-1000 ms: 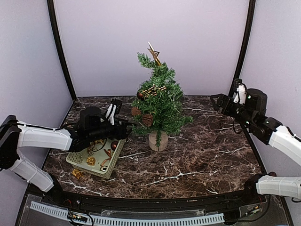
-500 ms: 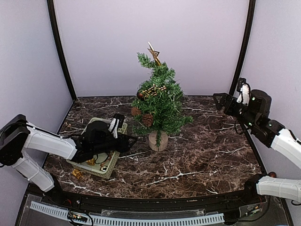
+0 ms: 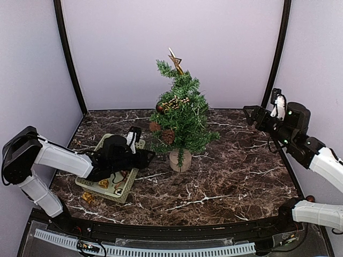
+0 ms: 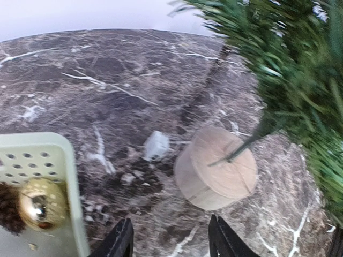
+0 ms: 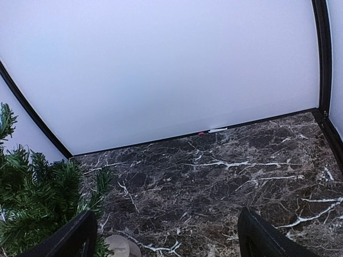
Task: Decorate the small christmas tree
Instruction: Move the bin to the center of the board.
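Left gripper [image 4: 171, 243] is low over the table [image 3: 230, 171], just off the right rim of the basket [image 4: 37, 150]. Its fingers are part spread with nothing between them. A gold ball [image 4: 42, 203] sits inside that rim, and a loose gold piece [image 3: 87, 198] lies on the table by the basket's near corner. A small pale block [image 4: 156, 145] lies between basket and base [image 4: 217, 168].

Tree [image 3: 182, 115] stands upright mid-table, toward the back, just right of the basket. It already carries a star [image 3: 174, 59] on top, pinecones [image 3: 168, 135] and a dark bauble on its left side.

Handling, my read:
- It's probably light and a bit top-heavy, and would slide or tip on smooth marble if pushed.
- Branches look soft and springy, with no firm hold there; hang ornaments on the tips and don't press.
- The wooden base is the only stiff part, so brace or grip there. The trunk is thin and half hidden by needles.

Right gripper [image 3: 249, 115] is raised at the right edge, well apart from the tree. Its fingers are spread wide and it's empty.

Room:
- Left of the tree is tight, with the basket rim, the block and low branches crowding the left arm.
- Right of the tree is open table through to the right post.
- The back wall is near behind the tree, so approach from the front or right.
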